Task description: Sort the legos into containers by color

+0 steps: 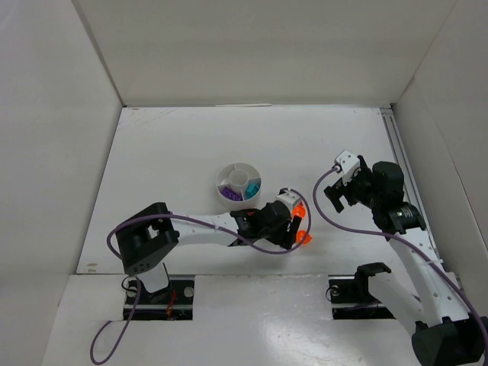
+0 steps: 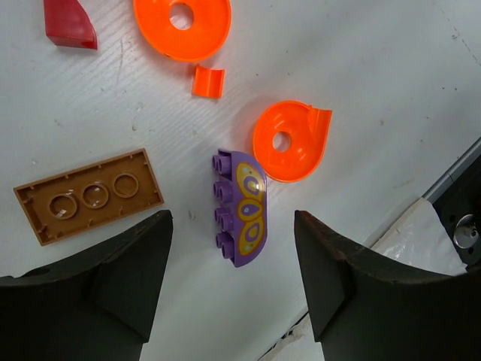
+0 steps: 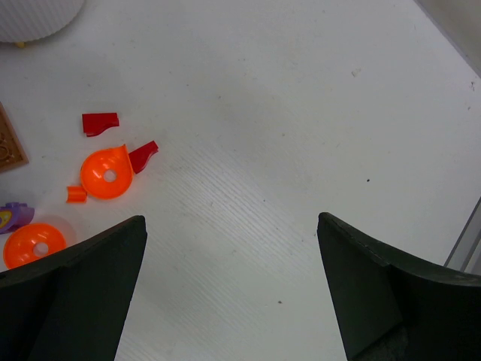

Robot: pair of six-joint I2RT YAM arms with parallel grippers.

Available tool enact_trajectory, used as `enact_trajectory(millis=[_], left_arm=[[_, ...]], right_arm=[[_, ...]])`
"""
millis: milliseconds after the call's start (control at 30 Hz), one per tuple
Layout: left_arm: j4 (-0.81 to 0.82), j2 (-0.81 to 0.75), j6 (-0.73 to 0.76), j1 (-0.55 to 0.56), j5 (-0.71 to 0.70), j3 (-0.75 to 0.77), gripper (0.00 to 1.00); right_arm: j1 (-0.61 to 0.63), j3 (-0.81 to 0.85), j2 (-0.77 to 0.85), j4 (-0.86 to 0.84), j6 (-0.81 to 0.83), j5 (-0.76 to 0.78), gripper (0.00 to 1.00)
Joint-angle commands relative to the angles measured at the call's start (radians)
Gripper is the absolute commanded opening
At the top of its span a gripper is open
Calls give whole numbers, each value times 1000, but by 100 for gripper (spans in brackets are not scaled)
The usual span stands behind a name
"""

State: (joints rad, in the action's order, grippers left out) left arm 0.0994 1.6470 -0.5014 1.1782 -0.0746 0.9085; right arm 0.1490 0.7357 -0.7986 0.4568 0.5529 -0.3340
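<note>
Loose legos lie on the white table under my left gripper, which is open. A purple brick with yellow ovals lies on the table between and just ahead of its fingers, touching neither. A brown plate, two orange rounded pieces, a small orange bit and a red piece lie around it. The round white dish holds purple and teal bricks in separate wedges. My right gripper hangs open over bare table, right of the orange pieces and red pieces.
White walls enclose the table on three sides. A metal rail runs along the right edge. Purple cables loop from both arms. The dish's side shows at the top left of the right wrist view.
</note>
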Motion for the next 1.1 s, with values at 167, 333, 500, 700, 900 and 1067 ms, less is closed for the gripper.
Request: enact_trajectory(millis=[167,333,500,700,900,1067], left_arm=[[-3,56,35,15,19,102,46],[-23,89,54,15,19,121,42],[-43,108,54,15,19,132,36],[-64,108,44,15,1,141,10],[-104,31,44,15,-51,156,5],[-86,-181,47,15,-146,74,4]], right_arm=[[-8,-9,22,-38,4,-19,100],[-8,-9,22,-38,4,-19,100],[-8,-9,22,-38,4,-19,100],[-8,-9,32,-38,4,-10,100],[-8,-9,41,-29,4,-10,100],[-8,-9,41,-38,4,-20,100]])
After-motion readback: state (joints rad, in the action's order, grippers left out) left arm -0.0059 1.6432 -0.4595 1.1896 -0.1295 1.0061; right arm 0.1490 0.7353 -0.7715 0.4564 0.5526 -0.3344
